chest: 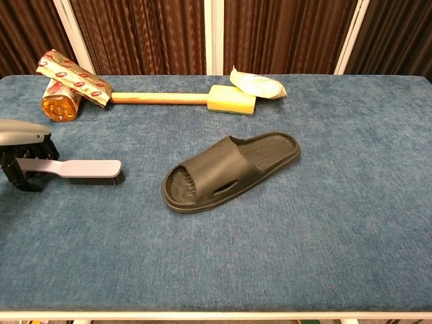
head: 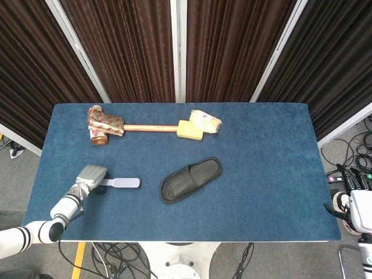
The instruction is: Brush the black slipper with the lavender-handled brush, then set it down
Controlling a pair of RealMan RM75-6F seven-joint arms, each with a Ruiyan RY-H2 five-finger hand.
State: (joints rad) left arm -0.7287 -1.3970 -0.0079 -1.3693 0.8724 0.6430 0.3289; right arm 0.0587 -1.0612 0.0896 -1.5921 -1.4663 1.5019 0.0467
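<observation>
Black slipper [head: 191, 179] lying mid-frame on blue table [head: 267, 157], sole down, toe end toward lower left, heel toward upper right; in chest view slipper [chest: 229, 171] at centre. Lavender-handled brush [head: 119, 182] flat on table at lower left of head view, bristles down, well apart from slipper; in chest view brush [chest: 74, 167] at left edge, handle end pointing left. Left hand [head: 90, 176] at handle end of brush; in chest view left hand [chest: 21, 154] with dark fingers [chest: 15, 177] down around the handle tip, but cannot tell whether actually gripping or just set around it. Right hand [head: 356, 209] off the table at lower right edge of head view, fingers partly hidden, state cannot tell. Along upper part of table: red-patterned wrapped roll [head: 104, 122] over an amber jar [head: 97, 137] at upper left, wooden-handled yellow sponge tool [head: 174, 129] at top centre, small white packet [head: 206, 120] just beside its yellow head.
</observation>
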